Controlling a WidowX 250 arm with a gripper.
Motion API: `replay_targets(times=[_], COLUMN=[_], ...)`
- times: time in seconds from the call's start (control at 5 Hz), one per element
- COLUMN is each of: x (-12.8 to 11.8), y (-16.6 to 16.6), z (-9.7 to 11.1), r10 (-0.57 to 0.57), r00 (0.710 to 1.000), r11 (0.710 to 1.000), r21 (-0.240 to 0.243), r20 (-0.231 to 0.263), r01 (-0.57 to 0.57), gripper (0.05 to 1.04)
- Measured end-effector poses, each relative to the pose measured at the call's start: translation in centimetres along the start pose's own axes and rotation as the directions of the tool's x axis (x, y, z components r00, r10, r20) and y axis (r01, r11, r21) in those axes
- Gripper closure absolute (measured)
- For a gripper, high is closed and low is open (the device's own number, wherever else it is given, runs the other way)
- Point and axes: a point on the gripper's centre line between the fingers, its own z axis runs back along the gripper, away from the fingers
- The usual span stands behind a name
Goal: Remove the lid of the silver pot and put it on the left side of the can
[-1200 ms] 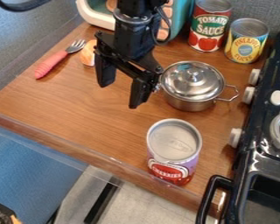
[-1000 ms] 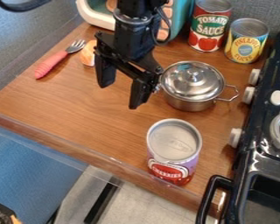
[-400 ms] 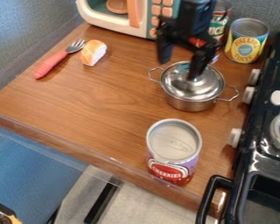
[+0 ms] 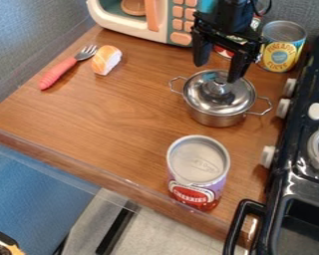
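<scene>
Across the brown table [image 4: 122, 114] the job looked barely begun, with the lifting, carrying and setting down all left to do. The black gripper [image 4: 218, 71] hung above the silver pot [image 4: 215, 119], its fingers parted and grasping nothing. The pot stood behind the nearest can [image 4: 197, 169], probably the one meant (the instruction named only one, though others stood at the back). The lid [image 4: 202, 102] sat on the pot, its knob [image 4: 217, 87] uppermost, so the move to the can's left side was not yet done. As for labels, the nearest can's was red and purple with pale lettering, and the yellow can [image 4: 280, 50] at the back bore blue print
</scene>
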Motion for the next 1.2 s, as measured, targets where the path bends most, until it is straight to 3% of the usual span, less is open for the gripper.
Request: replay_targets(times=[0.2,0.4,0.8,1.0,1.2], x=[-0.9,-1.4,-1.3,-1.4,-1.7], y=[-0.3,-0.3,-0.1,0.0,1.2], z=[-1.4,-1.7,-1.7,-1.5,0.3], r10=[-0.009,-0.009,-0.025,-0.026,0.000], r00=[1.000,1.000,0.999,0.999,1.000], r11=[1.000,1.000,0.999,1.000,1.000], r21=[-0.009,-0.003,0.023,0.006,0.007], r20=[-0.027,-0.023,-0.022,-0.021,0.016], r01=[0.009,0.009,0.026,0.026,0.000], gripper=[0.083,0.116,0.658,0.800,0.800])
